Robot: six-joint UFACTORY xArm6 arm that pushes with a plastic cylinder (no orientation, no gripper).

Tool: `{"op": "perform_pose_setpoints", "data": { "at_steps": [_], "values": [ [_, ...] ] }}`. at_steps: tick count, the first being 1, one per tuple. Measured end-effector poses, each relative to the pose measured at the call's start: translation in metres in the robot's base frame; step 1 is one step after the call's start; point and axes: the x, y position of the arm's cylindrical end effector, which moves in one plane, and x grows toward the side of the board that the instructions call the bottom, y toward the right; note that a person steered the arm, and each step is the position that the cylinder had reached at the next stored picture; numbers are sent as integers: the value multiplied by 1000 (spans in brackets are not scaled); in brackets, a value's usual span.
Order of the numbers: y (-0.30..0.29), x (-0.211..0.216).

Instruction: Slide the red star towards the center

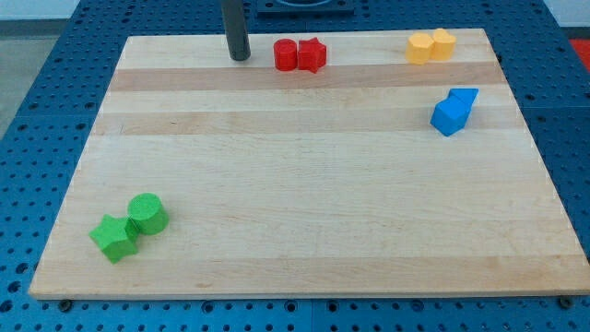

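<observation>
The red star [313, 55] lies near the board's top edge, a little right of the middle, touching a red cylinder [286, 54] on its left. My tip [240, 57] rests on the board left of the red cylinder, a small gap apart from it. The rod comes down from the view's top.
The wooden board [304, 231] sits on a blue perforated table. A yellow pair of blocks [430, 45] lies at the top right. Two blue blocks [454, 112] lie at the right. A green star [114, 238] and a green cylinder [147, 213] lie at the bottom left.
</observation>
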Motion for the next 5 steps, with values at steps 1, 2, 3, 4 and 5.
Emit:
{"op": "perform_pose_setpoints", "data": {
  "at_steps": [1, 2, 3, 4, 5],
  "values": [
    [29, -3],
    [72, -4],
    [104, -4],
    [127, -3],
    [127, 10]
  ]
}}
